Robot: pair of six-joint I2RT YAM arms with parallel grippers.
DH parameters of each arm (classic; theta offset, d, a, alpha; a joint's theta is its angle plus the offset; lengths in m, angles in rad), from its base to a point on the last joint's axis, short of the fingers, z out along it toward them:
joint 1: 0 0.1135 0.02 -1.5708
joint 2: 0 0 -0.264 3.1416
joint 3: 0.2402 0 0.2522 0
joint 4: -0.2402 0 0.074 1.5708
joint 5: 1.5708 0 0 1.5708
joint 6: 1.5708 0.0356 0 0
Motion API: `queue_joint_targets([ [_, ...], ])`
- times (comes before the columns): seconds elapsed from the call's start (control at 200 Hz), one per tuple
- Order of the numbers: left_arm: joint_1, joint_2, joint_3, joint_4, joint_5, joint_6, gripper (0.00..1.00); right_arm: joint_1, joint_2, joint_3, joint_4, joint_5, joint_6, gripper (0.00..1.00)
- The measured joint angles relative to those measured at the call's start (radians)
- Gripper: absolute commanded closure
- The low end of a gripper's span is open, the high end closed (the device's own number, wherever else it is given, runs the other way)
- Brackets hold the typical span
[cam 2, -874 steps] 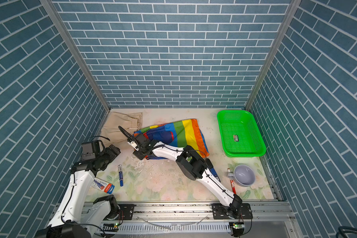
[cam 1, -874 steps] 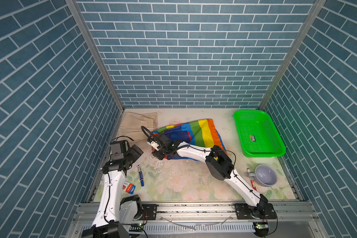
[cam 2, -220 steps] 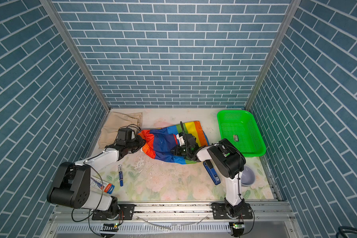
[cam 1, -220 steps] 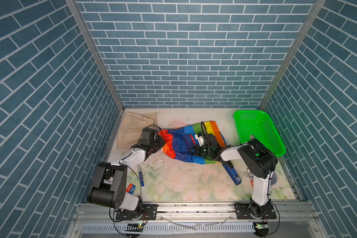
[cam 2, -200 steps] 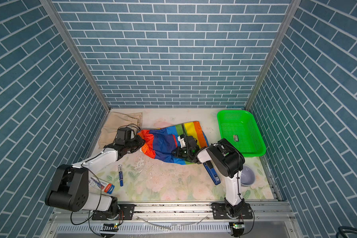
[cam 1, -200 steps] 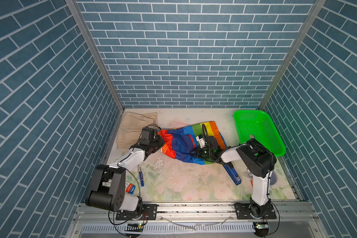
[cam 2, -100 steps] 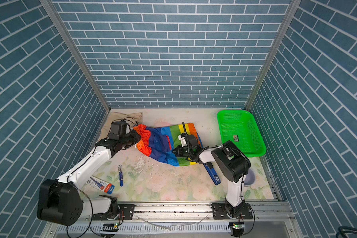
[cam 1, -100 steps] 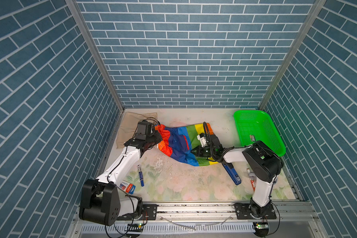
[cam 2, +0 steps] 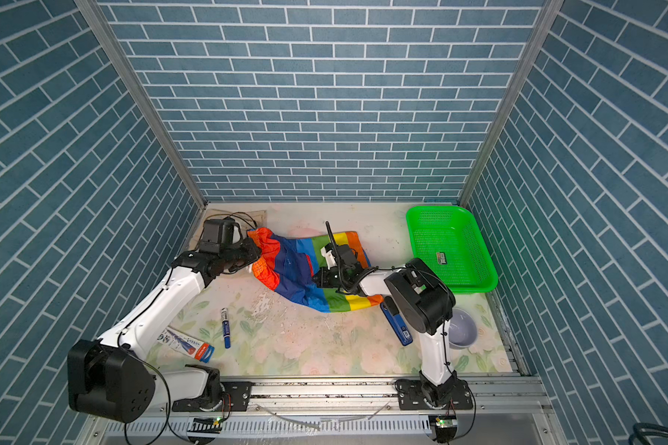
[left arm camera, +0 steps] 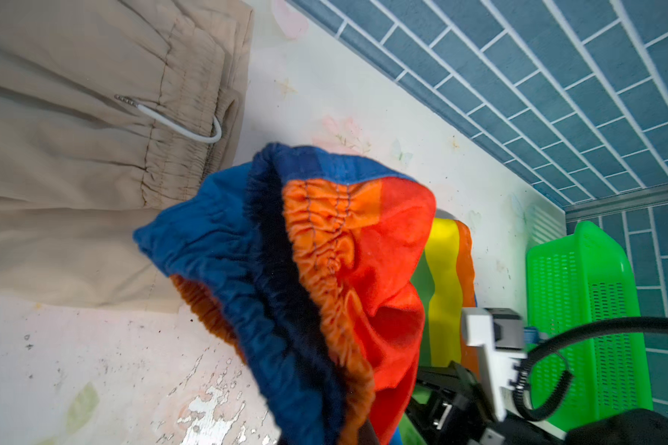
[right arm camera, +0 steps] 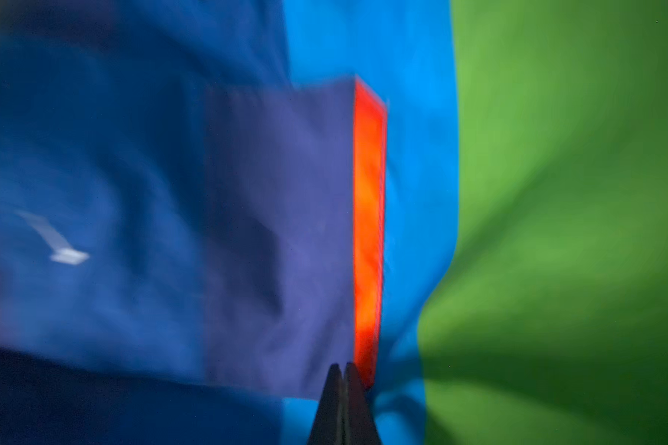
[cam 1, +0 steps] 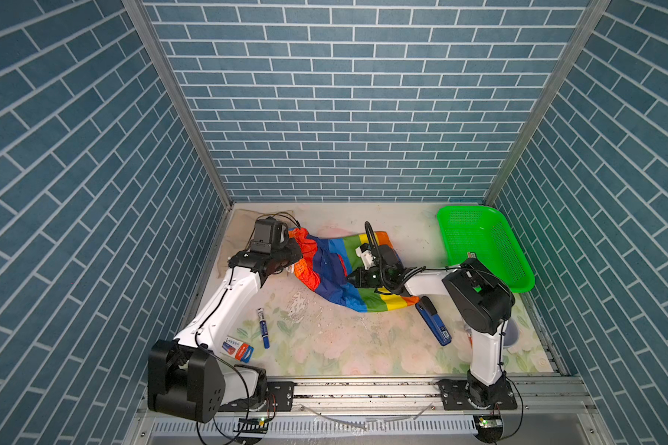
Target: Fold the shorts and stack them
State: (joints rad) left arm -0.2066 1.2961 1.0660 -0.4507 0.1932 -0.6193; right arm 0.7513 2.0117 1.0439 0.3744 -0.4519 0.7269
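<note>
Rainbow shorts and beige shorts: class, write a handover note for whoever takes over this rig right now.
Left gripper: shut on the rainbow shorts' orange waistband.
Right gripper: shut, pinching the same pair mid-cloth.
Rainbow shorts hang spread between the grippers, in the middle; beige shorts lie flat at the back left.
Done: nothing stacked; rainbow pair not yet folded.
Left: fold the rainbow pair, stack both.

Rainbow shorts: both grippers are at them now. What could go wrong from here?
1. The rainbow shorts hang bunched from the left gripper by the waistband; a crooked fold may follow.
2. The right gripper has its tips shut on little cloth, if any; a pull could slip it free.
3. The hem lies beside the blue case; dragging may sweep it.
</note>
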Motion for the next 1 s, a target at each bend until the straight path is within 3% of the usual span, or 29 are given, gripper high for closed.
queue_joint_targets([
  [0.19, -0.003, 0.006, 0.058, -0.047, 0.001, 0.030, 0.93, 0.036, 0.065, 0.038, 0.029, -0.016, 0.030, 1.00],
  [0.39, -0.021, 0.011, 0.063, -0.082, -0.013, 0.045, 0.92, 0.020, 0.030, 0.011, 0.048, -0.026, 0.036, 1.00],
  [0.535, -0.059, 0.049, 0.108, -0.127, -0.035, 0.065, 0.92, -0.042, -0.135, -0.095, 0.031, -0.018, 0.031, 1.00],
  [0.74, -0.143, 0.128, 0.216, -0.200, -0.093, 0.101, 0.91, -0.112, -0.439, -0.235, -0.129, 0.075, -0.032, 1.00],
  [1.0, -0.236, 0.259, 0.332, -0.257, -0.151, 0.112, 0.89, -0.135, -0.645, -0.364, -0.406, 0.212, -0.117, 1.00],
])
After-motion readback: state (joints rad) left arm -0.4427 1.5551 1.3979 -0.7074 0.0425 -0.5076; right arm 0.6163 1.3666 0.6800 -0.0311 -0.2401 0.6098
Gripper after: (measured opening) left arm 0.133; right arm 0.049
